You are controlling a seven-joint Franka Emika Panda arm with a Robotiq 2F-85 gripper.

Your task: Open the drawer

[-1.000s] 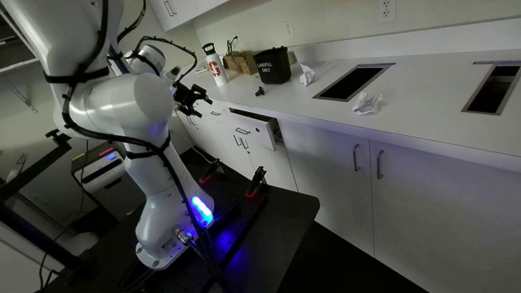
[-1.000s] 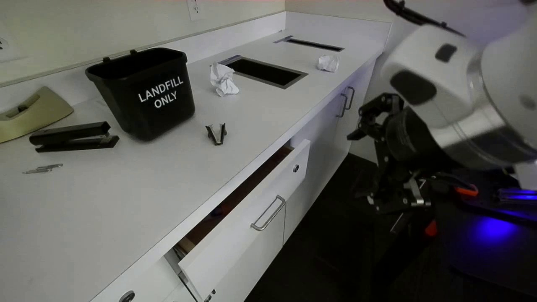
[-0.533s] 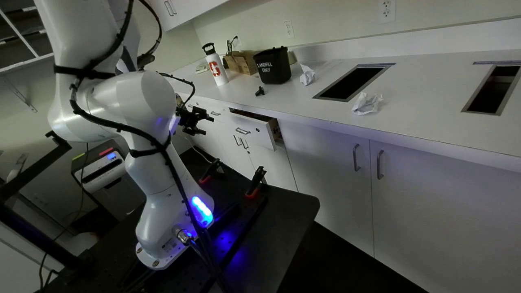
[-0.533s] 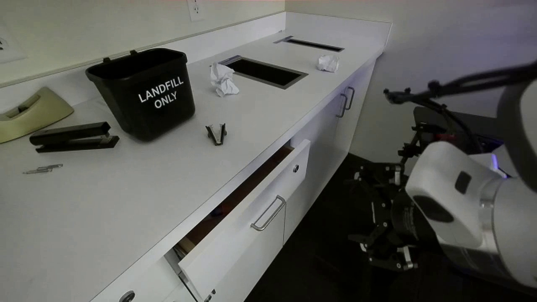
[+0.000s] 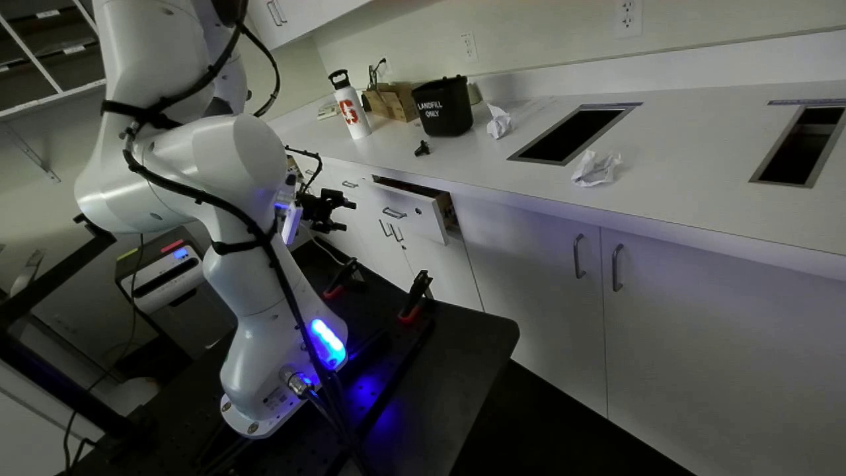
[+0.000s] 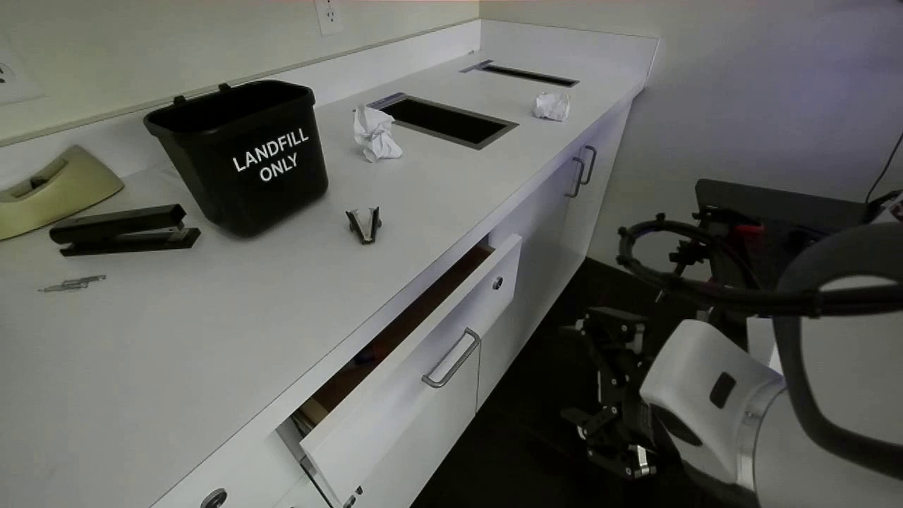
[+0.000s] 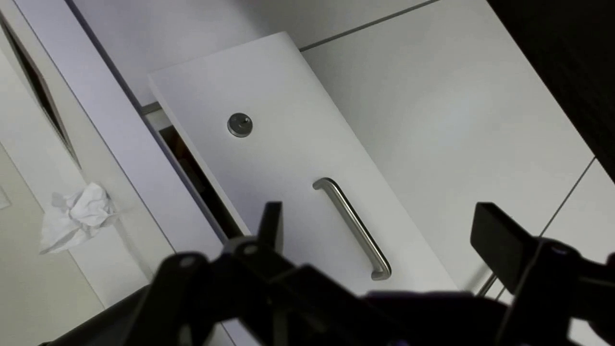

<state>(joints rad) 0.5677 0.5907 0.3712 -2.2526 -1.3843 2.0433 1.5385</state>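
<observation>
Drawer front (image 7: 288, 158), smooth, low sheen; pull handle (image 7: 356, 226), satin-finish bare metal

Lock (image 7: 239, 125), duller metal; surface (image 6: 247, 339), smooth, matt; bin (image 6: 250, 166), matt plastic; tape dispenser (image 6: 77, 183), smooth plastic; paper wads (image 6: 376, 134), rough, creased; fingers (image 7: 502, 242), matt; arm shell (image 5: 205, 152), smooth, glossy.

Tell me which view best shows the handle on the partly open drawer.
The wrist view. There the handle appears large, its whole bar and both ends visible in the gap between the parted fingers. Both exterior views also show it uncovered, but much smaller and from farther off.
</observation>
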